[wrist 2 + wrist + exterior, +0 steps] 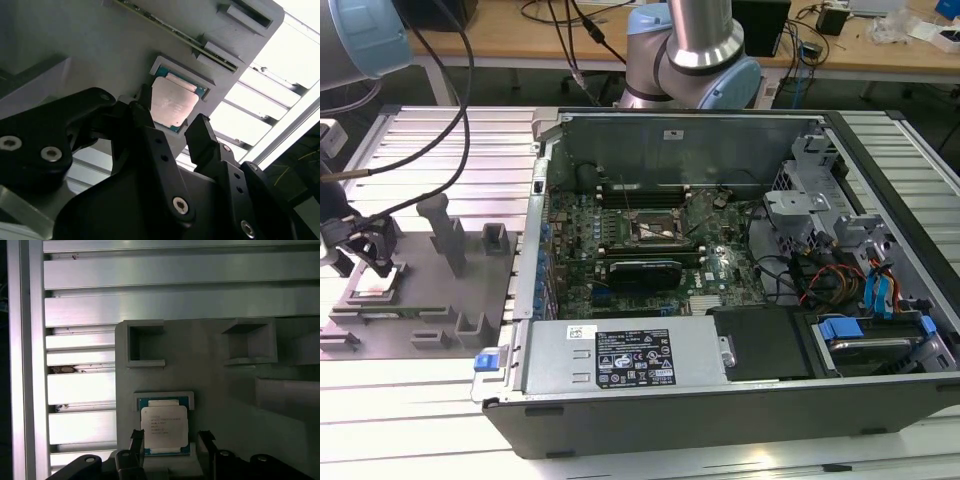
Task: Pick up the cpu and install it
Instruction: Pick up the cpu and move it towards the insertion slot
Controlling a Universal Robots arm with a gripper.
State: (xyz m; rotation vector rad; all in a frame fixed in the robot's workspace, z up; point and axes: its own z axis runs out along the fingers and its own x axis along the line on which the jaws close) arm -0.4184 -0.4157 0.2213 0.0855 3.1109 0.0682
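Black hand [171, 436] spread wide, flanking flat silvery square cpu [164, 426], recessed in matte grey fixture plate [225, 405]

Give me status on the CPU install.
Done: the gripper is positioned at the cpu, jaws open on either side. In hand: nothing; the cpu lies in its nest on the grey fixture plate. Left: the grasp, lift and install in the motherboard socket.

Silvery cpu [164, 426], grey plate [225, 390], black tool [171, 440]

Exterior view: tool [364, 266] overlaps cpu [375, 292]; contact too small to tell.
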